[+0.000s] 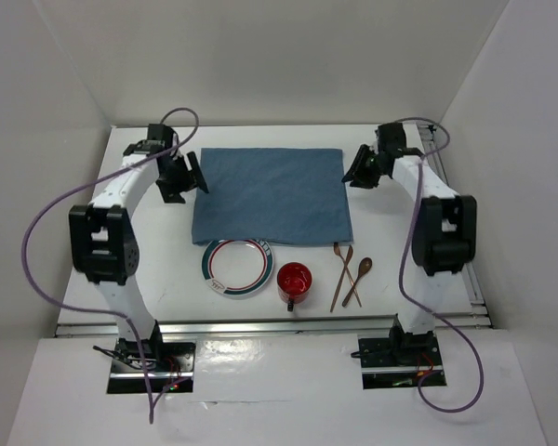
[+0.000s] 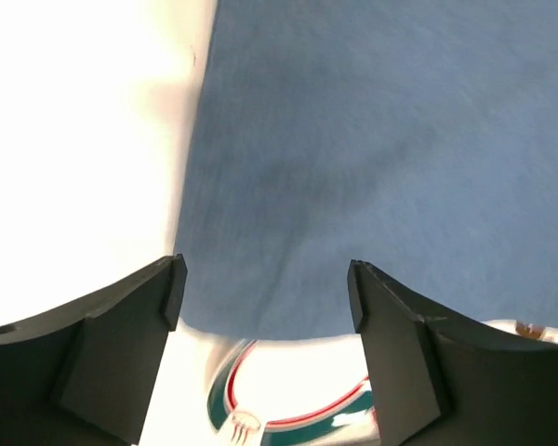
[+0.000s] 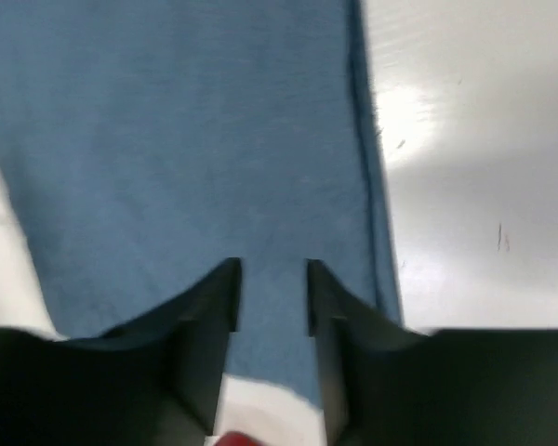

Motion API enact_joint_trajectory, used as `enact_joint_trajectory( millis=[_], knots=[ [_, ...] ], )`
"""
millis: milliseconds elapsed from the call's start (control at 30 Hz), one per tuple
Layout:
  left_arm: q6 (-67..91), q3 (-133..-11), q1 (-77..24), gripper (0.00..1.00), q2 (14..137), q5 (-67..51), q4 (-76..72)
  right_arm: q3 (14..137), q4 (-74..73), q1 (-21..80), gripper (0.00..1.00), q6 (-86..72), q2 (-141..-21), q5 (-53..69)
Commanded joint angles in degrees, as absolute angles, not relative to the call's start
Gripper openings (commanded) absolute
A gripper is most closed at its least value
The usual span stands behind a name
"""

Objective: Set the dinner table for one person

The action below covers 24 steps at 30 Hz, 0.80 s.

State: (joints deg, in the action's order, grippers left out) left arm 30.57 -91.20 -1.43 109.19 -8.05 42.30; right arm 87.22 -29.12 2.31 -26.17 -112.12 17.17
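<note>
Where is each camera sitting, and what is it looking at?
Top external: above and behind the arms, looking down on the table, both arms, blue placemat, plate, red cup, wooden spoons.
Left wrist: on the left gripper, looking down past its fingers at placemat corner and plate.
Right wrist: on the right gripper, looking down past its fingers at the placemat's edge.
Shared: all see the placemat; top and left wrist see the plate.
</note>
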Motion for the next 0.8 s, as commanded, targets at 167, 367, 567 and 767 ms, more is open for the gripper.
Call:
enact_joint_trajectory(
  millis=[167,367,567,767],
  knots=[
    [37.16,-55.67,-2.02,0.94,80.88,-13.79,34.31,70.85,-25.74,4.22,0.81,-26.89,-88.25,14.67],
    [43.15,-41.93,-5.27,1.00,74.98,-17.42,25.76,66.72,-28.39,4.83,0.84,-25.23,-85.34,15.73],
    [46.58,-32.64,-5.80,0.88,73.04,-19.40,13.85,66.71,-29.44,4.83,0.86,-24.08,-83.41,15.21],
    [47.90,-29.09,-5.80,0.69,75.85,-21.10,6.68,66.71,-29.44,4.83,0.87,-24.08,-82.27,15.21]
  ],
)
